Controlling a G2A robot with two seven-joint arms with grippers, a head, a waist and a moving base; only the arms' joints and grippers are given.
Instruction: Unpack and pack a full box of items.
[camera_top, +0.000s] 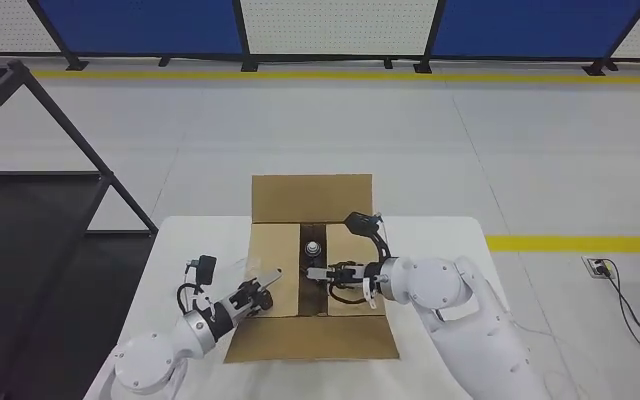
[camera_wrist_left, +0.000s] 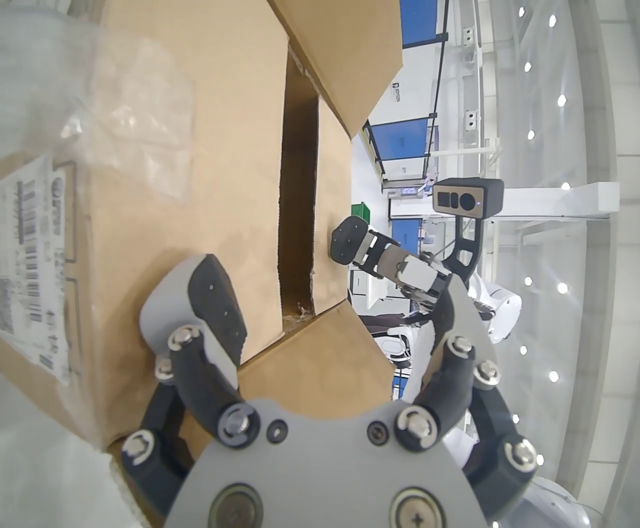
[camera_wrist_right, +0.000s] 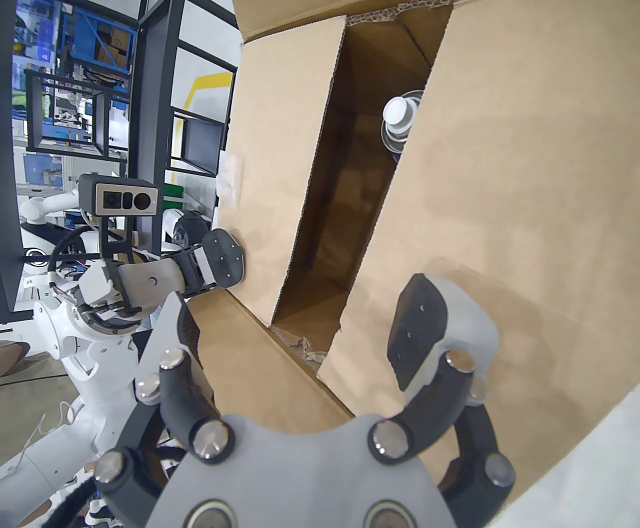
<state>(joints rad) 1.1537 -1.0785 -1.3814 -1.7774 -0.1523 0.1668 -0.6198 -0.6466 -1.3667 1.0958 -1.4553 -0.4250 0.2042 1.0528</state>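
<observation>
Left gripper (camera_top: 258, 293) and right gripper (camera_top: 316, 272) are spread open, empty; the cardboard box's (camera_top: 310, 198) side flaps (camera_top: 272, 270) are best swung outward together, kept clear of the bottle (camera_top: 312, 247).

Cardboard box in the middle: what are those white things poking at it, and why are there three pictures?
Those white things are a robot's two arms, each ending in a gripper, a two-fingered hand. One picture looks down from above the arms. The other two come from cameras on the wrists, so the fingers look huge. The cardboard box sits on a white table. Two flaps are folded out, the two side flaps lie nearly shut, and through the gap you can see a white-capped container. The left gripper and right gripper are both open at the side flaps, holding nothing.
</observation>
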